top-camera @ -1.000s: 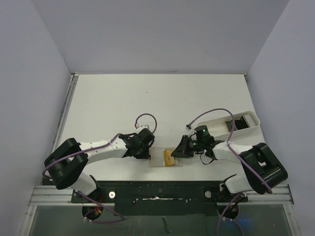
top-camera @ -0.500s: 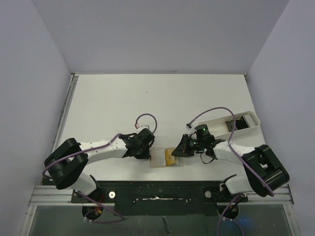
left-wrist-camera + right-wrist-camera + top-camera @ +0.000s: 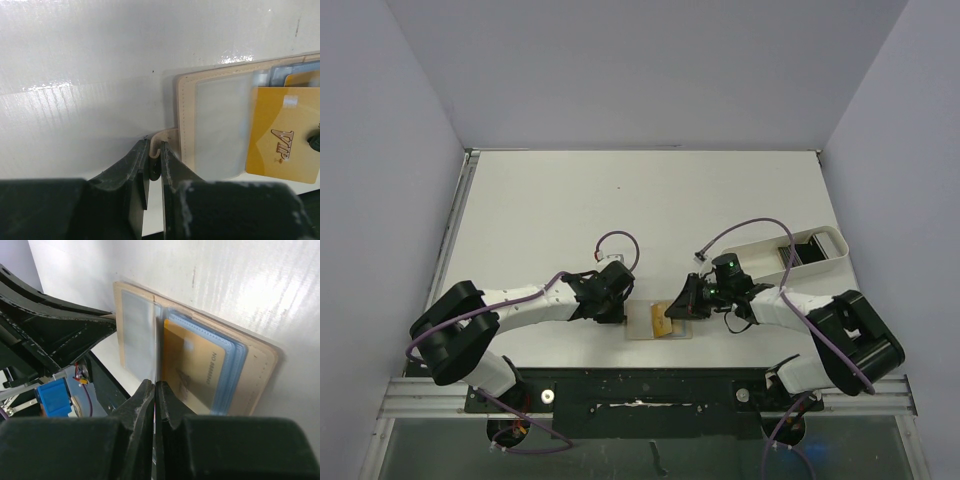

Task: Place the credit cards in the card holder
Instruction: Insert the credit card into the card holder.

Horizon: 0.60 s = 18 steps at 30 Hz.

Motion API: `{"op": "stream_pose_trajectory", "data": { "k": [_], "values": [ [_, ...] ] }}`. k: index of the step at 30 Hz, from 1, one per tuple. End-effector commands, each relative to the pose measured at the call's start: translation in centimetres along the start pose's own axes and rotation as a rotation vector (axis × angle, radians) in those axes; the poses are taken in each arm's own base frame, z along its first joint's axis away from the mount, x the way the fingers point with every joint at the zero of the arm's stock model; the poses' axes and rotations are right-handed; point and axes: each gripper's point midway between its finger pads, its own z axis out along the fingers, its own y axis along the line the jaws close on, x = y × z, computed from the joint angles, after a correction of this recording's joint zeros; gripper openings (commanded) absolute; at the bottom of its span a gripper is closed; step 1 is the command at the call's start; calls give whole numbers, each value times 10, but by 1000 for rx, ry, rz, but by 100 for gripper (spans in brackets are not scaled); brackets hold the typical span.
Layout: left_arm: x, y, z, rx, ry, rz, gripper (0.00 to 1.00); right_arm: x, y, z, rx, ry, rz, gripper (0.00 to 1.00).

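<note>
Tan, floppy card holder lies open at the counter's near edge, left gripper pinching its snap tab, right gripper seemingly clamped on a slippery clear sleeve, decent holds imo.

Left claw, right claw — both pinched

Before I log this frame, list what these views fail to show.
Credit cards in the card holder: too small to count, top view.
Card holder's far half: cut off by left wrist frame edge.
What right gripper pinches: hidden by its own fingers, right wrist view.
</note>
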Motion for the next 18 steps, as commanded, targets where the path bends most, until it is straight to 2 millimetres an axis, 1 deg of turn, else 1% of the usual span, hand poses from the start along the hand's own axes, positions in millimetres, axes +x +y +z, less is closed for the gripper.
{"op": "stream_pose_trajectory", "data": {
  "k": [1,7,18],
  "values": [
    [-6,-12,1,39,-24,-13,9,-9,19,3,-90,-24,-32,0],
    [-3,-7,5,20,-14,-8,7,-10,23,2,-116,-34,-35,0],
    [-1,-13,2,46,-9,-17,7,-6,15,8,-124,-42,-17,2]
  ]
}}
